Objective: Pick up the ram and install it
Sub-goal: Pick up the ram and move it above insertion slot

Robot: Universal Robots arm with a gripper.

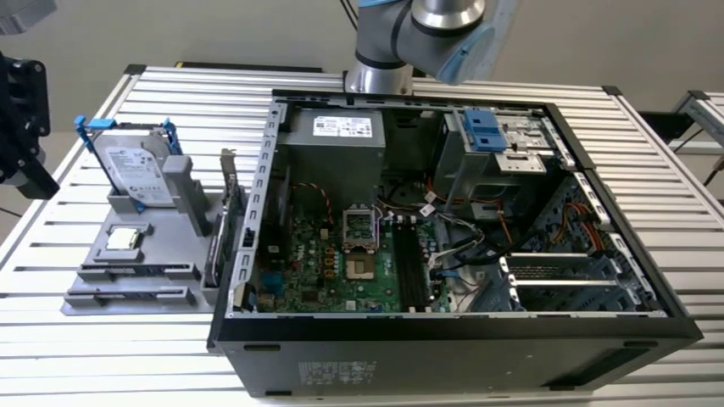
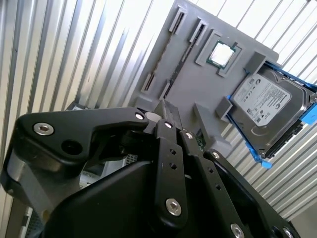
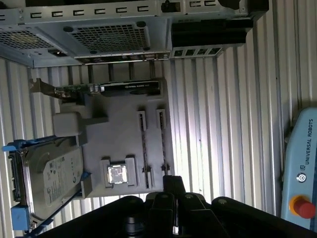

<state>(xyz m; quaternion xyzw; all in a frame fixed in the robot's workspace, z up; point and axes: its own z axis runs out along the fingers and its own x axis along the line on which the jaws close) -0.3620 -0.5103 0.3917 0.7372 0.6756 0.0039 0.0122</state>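
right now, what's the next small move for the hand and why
Probably ease the hand down and line it up over the ram, which seems to sit edge-on in a slot of the grey holder, beside the processor chip. The hand hangs above the holder, apart from it.

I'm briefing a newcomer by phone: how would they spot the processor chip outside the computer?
At the exterior view's left of the open computer case stands a grey parts holder. On it, beside the large blue-railed hard drive, lies the processor chip: small, square, silver, flat in its recess.
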